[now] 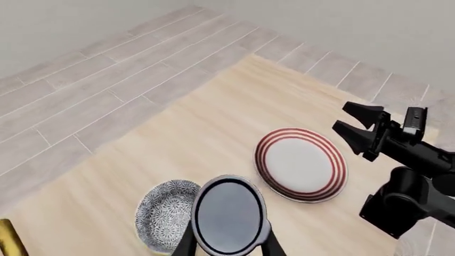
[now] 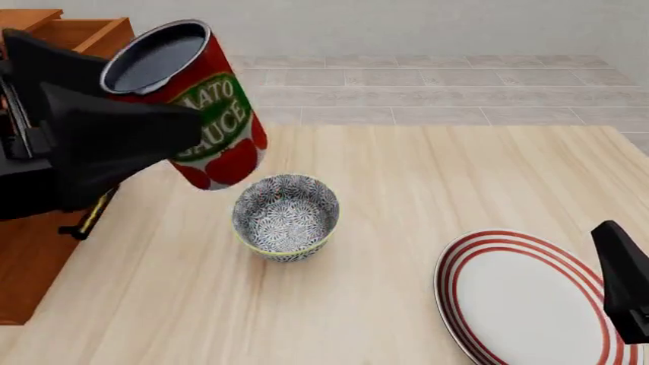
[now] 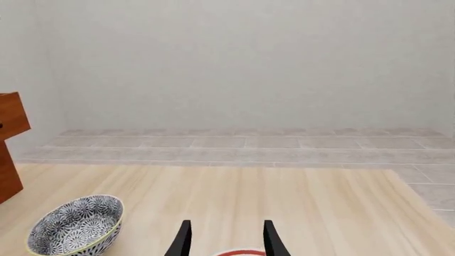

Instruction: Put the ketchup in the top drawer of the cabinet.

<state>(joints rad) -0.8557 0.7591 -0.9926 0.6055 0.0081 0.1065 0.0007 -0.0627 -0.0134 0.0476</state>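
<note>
The ketchup [image 2: 208, 106], a red can with a dark glossy top, hangs tilted above the table, left of the bowl. My left gripper [image 2: 188, 118] is shut on it, and its fingers [image 1: 186, 242] flank the can's round top [image 1: 229, 213]. The reddish-brown cabinet [image 2: 30, 266] stands at the table's left edge. The open top drawer [image 2: 87, 34] shows behind the left arm. My right gripper [image 1: 344, 117] hovers open over the striped plate, holding nothing, and its fingers [image 3: 185, 240] stand apart.
A grey patterned bowl [image 2: 284, 217] sits just right of and below the can. A white plate with red rings [image 2: 527, 300] lies at the front right. A brass bar handle [image 2: 91, 217] sticks out from the cabinet below my left gripper.
</note>
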